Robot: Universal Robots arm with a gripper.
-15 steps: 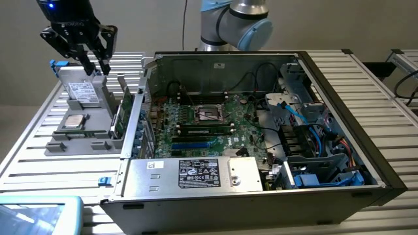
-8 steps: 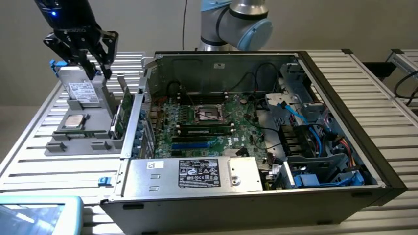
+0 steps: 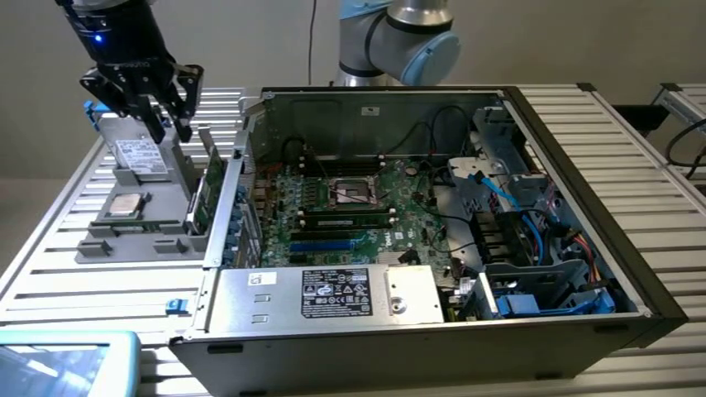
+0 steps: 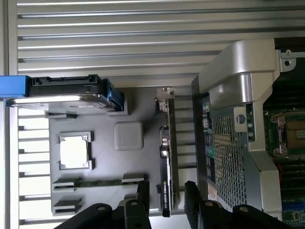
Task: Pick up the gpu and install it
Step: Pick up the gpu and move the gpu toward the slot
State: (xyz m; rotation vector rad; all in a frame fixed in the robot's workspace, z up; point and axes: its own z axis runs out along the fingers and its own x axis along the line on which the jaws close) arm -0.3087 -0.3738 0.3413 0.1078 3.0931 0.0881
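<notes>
One computer case (image 3: 331,112): lies open, motherboard exposed.
Parts holder (image 3: 121,248): grey, just beside the case.
Gripper (image 3: 168,120): jaws wide apart, empty, above the gpu (image 3: 205,186).
gpu: on edge in holder, slot nearest case, long axis along case wall.

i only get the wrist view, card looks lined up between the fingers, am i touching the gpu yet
Observer: No. In the exterior view the gripper hangs above the gpu, open and apart from it.
Operator: where does the card sit relative to the pc
Observer: It stands on edge in a gray tray, on the exterior view's left of the computer case.
Operator: is the case closed up
Observer: No, it lies on its side with the top open, and the motherboard faces up, uncovered.
Operator: any loose stuff inside
Observer: Blue cables run through the case's part on the exterior view's right.
</notes>
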